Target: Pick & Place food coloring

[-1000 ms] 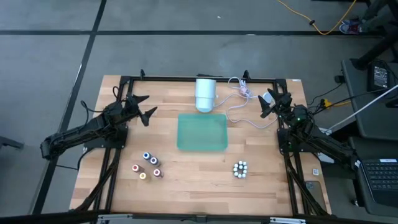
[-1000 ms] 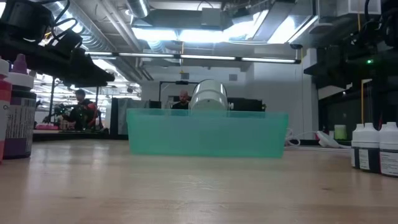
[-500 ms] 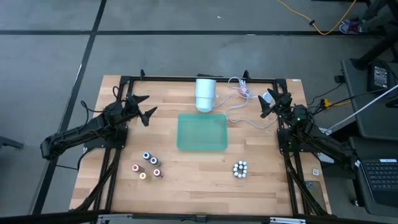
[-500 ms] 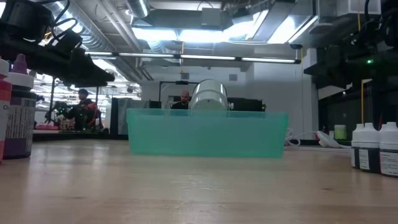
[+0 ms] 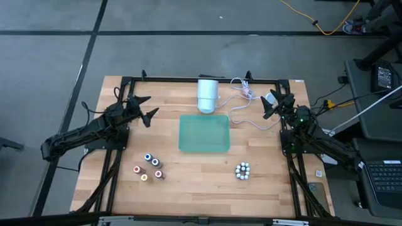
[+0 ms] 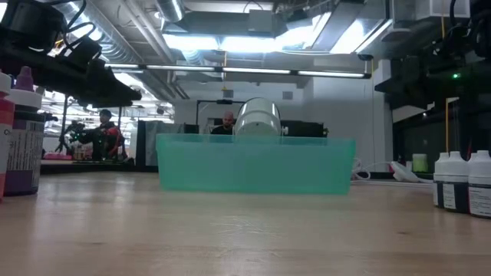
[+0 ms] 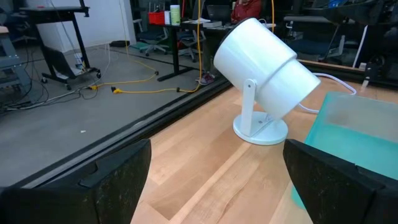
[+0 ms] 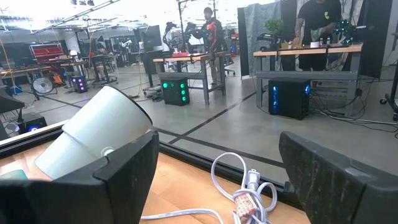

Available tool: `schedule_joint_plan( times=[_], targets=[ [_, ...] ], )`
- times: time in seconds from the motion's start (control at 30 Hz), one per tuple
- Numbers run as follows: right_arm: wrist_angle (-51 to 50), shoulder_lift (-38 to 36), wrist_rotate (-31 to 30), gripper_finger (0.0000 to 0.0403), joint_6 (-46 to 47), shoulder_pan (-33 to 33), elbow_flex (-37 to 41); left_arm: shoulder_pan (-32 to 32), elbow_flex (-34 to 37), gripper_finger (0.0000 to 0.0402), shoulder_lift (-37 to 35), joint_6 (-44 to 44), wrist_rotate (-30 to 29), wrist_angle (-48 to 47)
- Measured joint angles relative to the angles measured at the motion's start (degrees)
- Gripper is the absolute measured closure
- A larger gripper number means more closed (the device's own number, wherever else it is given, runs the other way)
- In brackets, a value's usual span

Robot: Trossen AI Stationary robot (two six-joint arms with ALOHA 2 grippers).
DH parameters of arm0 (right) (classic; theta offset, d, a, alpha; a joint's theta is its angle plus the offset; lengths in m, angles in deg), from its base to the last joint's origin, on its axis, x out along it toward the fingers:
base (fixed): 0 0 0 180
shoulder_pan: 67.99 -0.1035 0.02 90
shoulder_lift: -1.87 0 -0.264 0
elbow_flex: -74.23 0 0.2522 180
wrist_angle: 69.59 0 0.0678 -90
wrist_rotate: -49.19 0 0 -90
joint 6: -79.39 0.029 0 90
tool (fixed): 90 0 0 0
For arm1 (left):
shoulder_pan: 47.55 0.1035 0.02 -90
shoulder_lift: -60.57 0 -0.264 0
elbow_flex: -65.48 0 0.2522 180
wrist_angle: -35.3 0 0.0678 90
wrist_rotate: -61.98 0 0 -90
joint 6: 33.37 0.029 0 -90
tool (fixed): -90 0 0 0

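Fingers spread on left gripper (image 5: 146, 108) at ten o'clock and right gripper (image 5: 272, 105) at two, holding nothing. Food coloring (image 5: 149, 167) standing at seven on wooden tabletop (image 5: 201, 179); green tray (image 5: 204, 133) centered, white lamp (image 5: 208, 95) at twelve. Workshop benches, people beyond.

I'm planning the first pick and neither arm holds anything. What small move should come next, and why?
Probably swing the left gripper, open and empty near the table's far left, toward the colored-cap bottles at the near left. They stand outside the green tray, on that arm's side.
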Motion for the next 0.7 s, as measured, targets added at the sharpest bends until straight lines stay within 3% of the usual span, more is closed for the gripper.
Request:
schedule_joint_plan(
  times=[0.7],
  targets=[
    [0.0, 0.0, -0.4, 0.0070, 0.0, 0.0, 0.0, 0.0, 0.0, 0.0041, 0.0, 0.0, 0.0, 0.0]
  ],
)
